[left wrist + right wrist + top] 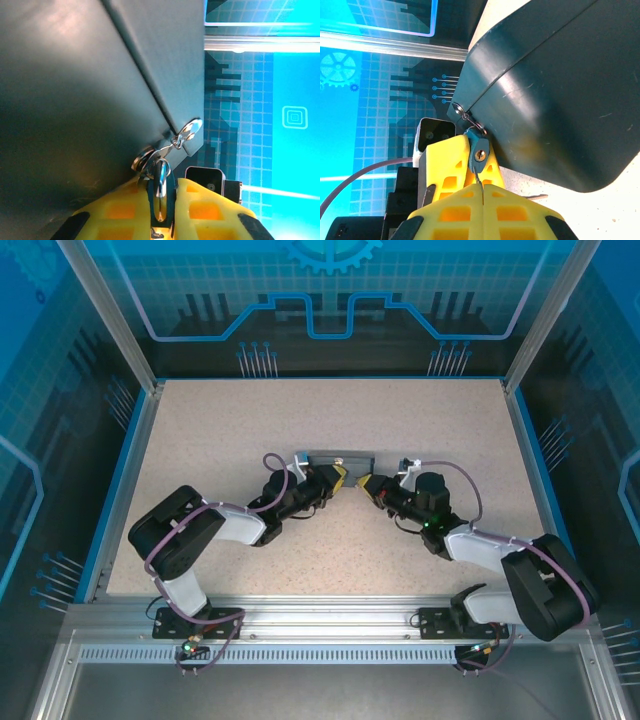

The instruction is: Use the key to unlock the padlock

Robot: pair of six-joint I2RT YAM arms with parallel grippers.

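Toward the middle of the table point(200, 440), your right gripper point(481, 192) has its fingers point(500, 197) pressed together on the key point(477, 176), a thin dark blade whose tip reaches the padlock point(479, 151). Your left gripper point(160, 189) is clamped around that small teal padlock (its silver shackle point(160, 175) links to wire rings point(189, 131) on a dark grey box point(75, 100)). That box sits just behind the fingers; blue-lit panels point(320, 300) rise beyond the table's far edge.

padlock point(479, 152): blue, brass keyhole | key point(478, 176): thin, dark, just below padlock
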